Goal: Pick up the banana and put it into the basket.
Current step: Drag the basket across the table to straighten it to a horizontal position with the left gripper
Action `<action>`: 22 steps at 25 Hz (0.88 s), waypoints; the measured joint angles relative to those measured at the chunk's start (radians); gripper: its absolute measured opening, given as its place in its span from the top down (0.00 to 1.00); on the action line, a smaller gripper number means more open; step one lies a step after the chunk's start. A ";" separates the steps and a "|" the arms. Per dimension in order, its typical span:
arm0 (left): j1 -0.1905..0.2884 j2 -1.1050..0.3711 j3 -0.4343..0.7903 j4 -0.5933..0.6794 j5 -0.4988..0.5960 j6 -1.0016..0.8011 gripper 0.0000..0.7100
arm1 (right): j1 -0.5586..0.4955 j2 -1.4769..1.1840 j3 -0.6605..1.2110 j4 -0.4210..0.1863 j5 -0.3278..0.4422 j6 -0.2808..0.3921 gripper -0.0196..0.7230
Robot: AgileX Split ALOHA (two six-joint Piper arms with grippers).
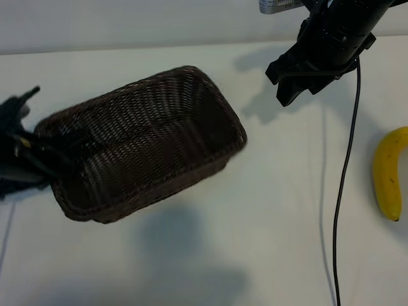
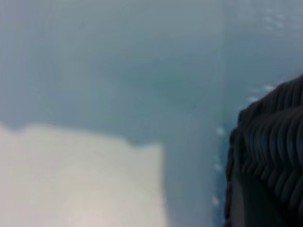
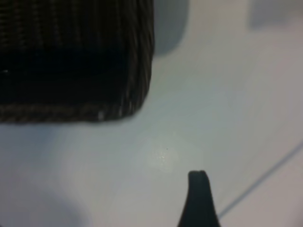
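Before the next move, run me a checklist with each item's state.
1. Banana lying free on the table: ok.
2. Banana in the basket: not ok; it lies well to the basket's right.
3. Left gripper gripping the basket's left end: ok; the basket sits tilted above its shadow.
4. Right gripper open: ok.
5. Right gripper over the banana: not ok; it hangs between basket and banana.
6. Cable clear of the banana: ok.

Exterior looks steeply down; both wrist views closely share the basket (image 1: 143, 143).
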 joint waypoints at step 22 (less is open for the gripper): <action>0.000 0.092 -0.208 -0.334 0.152 0.634 0.78 | 0.000 0.000 0.000 0.001 0.000 -0.003 0.26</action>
